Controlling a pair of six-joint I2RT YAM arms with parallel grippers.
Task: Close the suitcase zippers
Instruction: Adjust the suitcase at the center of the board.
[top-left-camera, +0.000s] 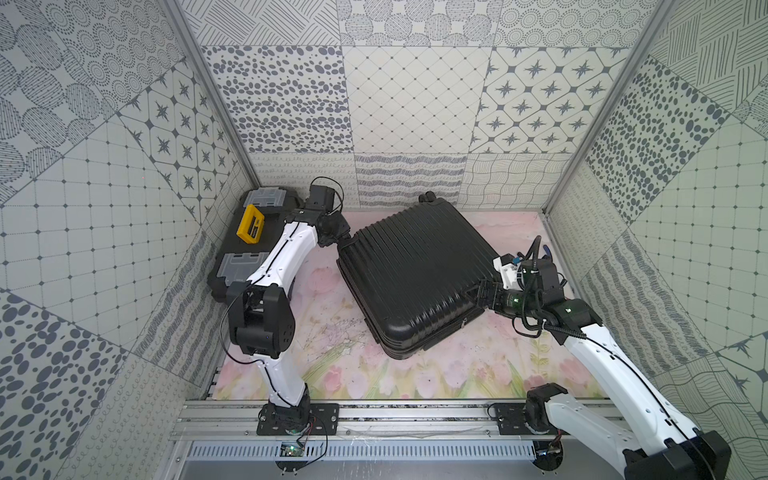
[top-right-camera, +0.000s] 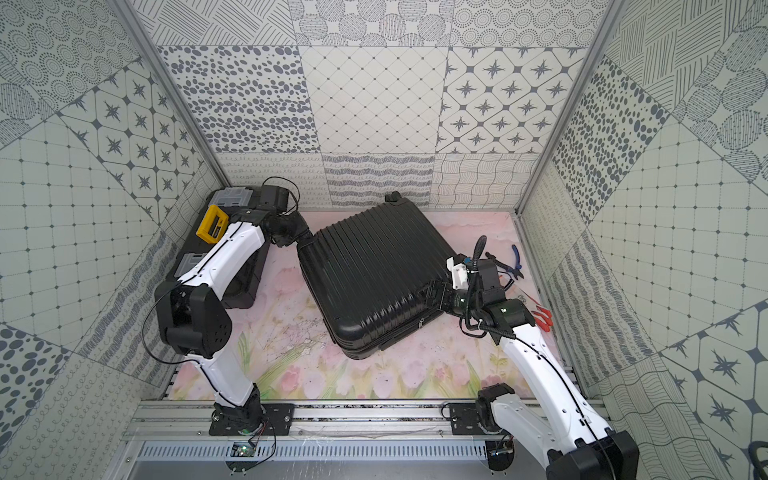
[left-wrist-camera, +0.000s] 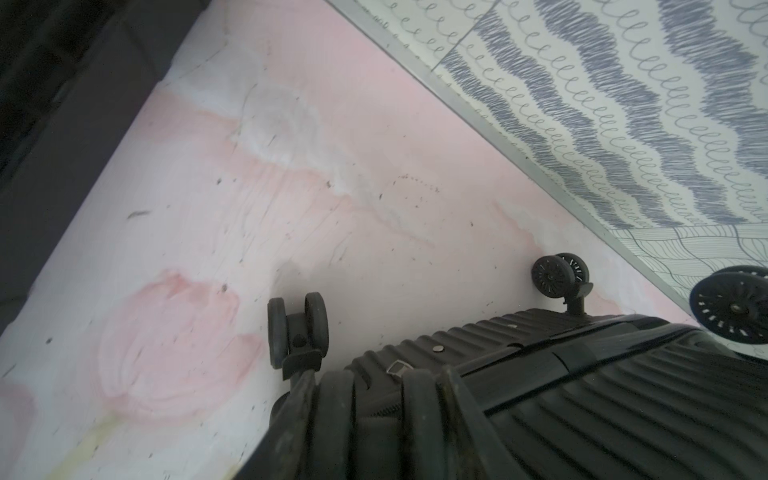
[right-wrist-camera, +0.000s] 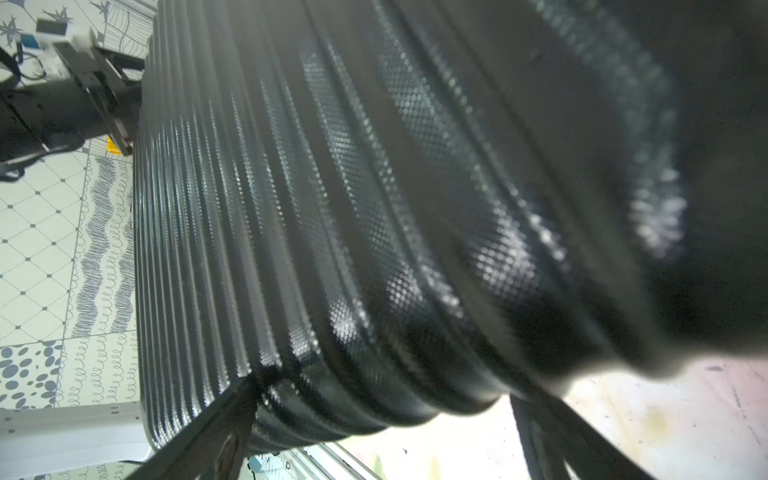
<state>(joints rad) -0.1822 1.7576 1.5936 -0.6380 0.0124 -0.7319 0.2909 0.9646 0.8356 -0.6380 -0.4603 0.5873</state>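
Note:
The black ribbed suitcase (top-left-camera: 415, 270) (top-right-camera: 374, 266) lies flat on the flowered table with its lid down. My left gripper (top-left-camera: 347, 240) (left-wrist-camera: 378, 386) is at its far left corner, shut on a double wheel (left-wrist-camera: 337, 399) of the case. A silvery zipper pull tab (left-wrist-camera: 398, 368) lies on the seam just beyond the jaws, with a bit of the zip track (left-wrist-camera: 388, 409) showing between the tyres. My right gripper (top-left-camera: 478, 293) (right-wrist-camera: 384, 399) stands open at the case's right edge, the shell (right-wrist-camera: 374, 208) between its fingers. Another small pull (top-right-camera: 422, 322) shows on the near right side.
A black toolbox (top-left-camera: 226, 245) with a yellow handle (top-left-camera: 250, 224) stands at the back left, behind my left arm. Blue-handled pliers (top-right-camera: 516, 259) and a red-handled tool (top-right-camera: 542, 318) lie by the right wall. The case's far wheels (left-wrist-camera: 555, 276) are close to the back wall.

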